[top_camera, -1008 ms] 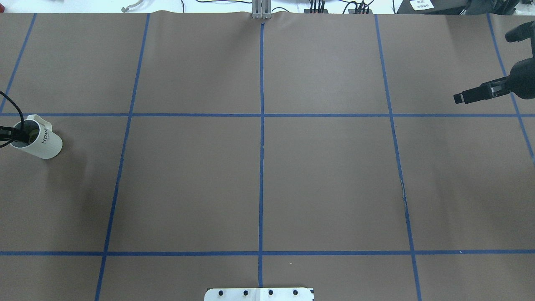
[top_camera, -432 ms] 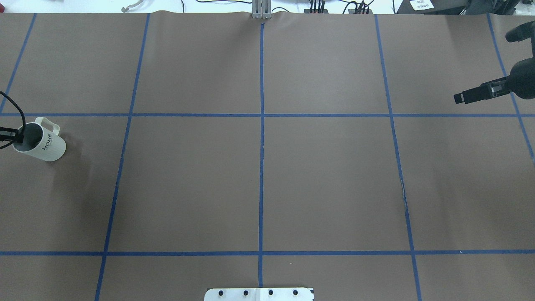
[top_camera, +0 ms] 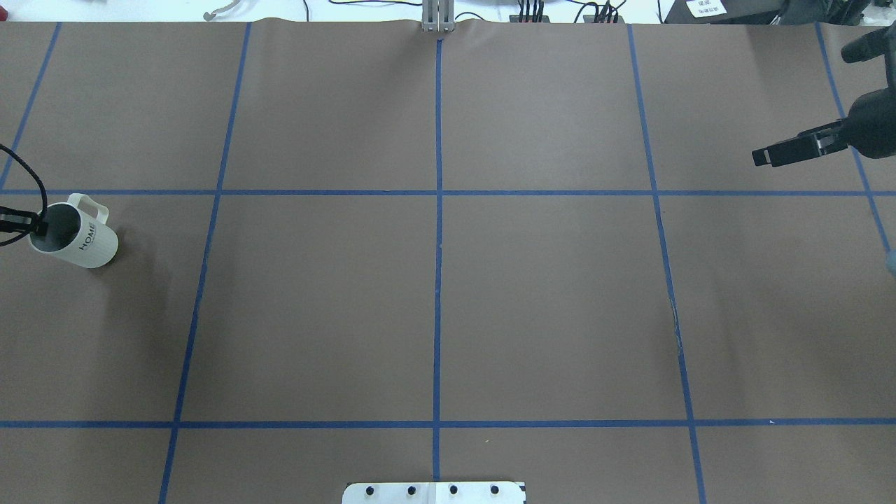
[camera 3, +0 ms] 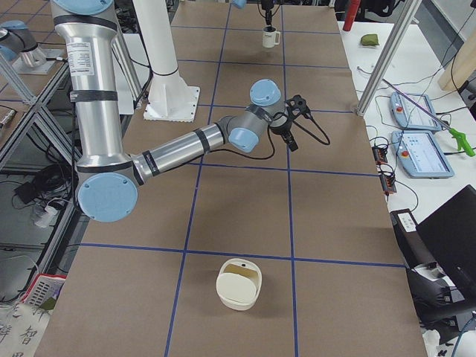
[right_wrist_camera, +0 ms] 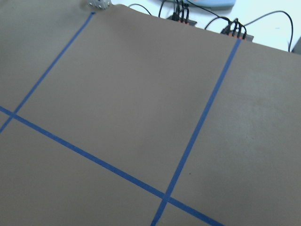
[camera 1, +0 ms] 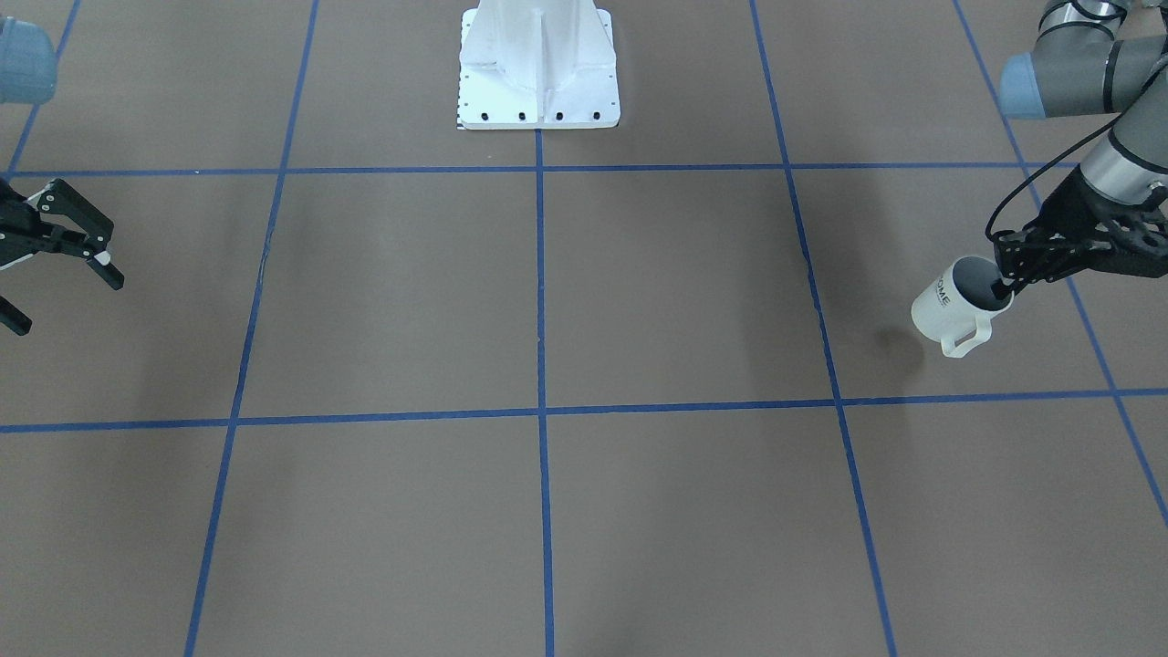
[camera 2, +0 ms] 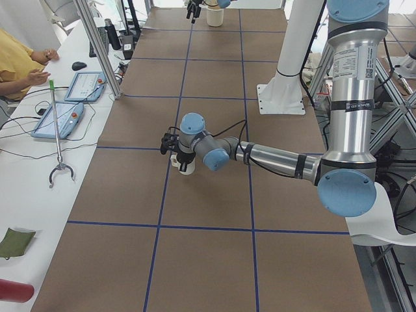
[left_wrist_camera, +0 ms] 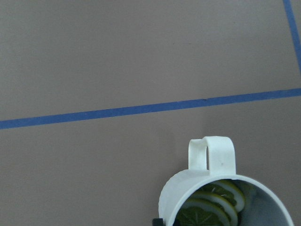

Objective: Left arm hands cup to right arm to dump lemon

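The left jaws pinch the cup [camera 1: 949,306] by its rim, one finger inside, holding it tilted and seemingly clear of the worktop [top_camera: 546,294], with lemon [left_wrist_camera: 211,202] slices inside. The right jaws gape wide and empty, well apart. This looks like the carry to handover; next the cup must come between the right jaws without spilling

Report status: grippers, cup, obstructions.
Left gripper shut on rim of cup. Lemon slices inside. Right gripper open, far across the table. Nothing visible between them.

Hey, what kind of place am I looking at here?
Probably a robotics lab: the left arm and right arm mounted at a table taped with a blue grid, teach pendants on the side bench.
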`<state>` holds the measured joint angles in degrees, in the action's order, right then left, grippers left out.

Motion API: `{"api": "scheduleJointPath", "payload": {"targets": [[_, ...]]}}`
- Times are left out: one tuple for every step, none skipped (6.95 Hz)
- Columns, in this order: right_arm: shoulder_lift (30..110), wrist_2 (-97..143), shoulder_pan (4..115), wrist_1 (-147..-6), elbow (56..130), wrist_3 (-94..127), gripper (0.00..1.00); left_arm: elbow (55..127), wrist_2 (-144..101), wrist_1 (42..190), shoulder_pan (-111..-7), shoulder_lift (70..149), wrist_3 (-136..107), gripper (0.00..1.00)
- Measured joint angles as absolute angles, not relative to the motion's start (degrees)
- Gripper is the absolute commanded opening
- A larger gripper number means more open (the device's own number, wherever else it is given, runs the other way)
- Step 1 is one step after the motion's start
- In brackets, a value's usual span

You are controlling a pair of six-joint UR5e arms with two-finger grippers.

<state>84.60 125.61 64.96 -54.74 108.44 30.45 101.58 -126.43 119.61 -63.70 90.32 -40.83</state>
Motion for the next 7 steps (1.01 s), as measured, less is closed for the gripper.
{"api": "scheduleJointPath", "payload": {"targets": [[83.78, 125.07, 64.75, -51.52, 107.68, 30.42, 0.99, 104.23, -127.23, 112.5, -64.59, 95.09, -42.83, 0.0], [82.44, 124.43, 64.27, -48.58, 106.64, 30.46, 0.98, 105.93, -127.57, 107.01, -64.88, 100.33, -47.2, 0.0], [80.12, 122.77, 63.29, -46.95, 105.64, 30.6, 0.99, 106.56, -128.32, 104.3, -64.91, 105.16, -52.91, 0.0], [77.27, 117.67, 61.67, -46.33, 104.87, 30.62, 0.99, 106.58, -129.54, 103.22, -64.8, 109.41, -58.98, 0.0], [74.67, 109.37, 59.16, -46.13, 104.58, 30.5, 0.99, 106.41, -130.17, 102.87, -64.36, 112.69, -64.01, 0.0], [72.92, 101.5, 55.51, -46.08, 104.43, 30.21, 0.99, 106.22, -130.34, 102.73, -63.22, 115.45, -68.29, 0.0], [71.45, 94.27, 50.33, -46.14, 104.24, 28.46, 0.99, 105.94, -130.22, 102.68, -61.72, 117.86, -72.04, 0.0]]}}
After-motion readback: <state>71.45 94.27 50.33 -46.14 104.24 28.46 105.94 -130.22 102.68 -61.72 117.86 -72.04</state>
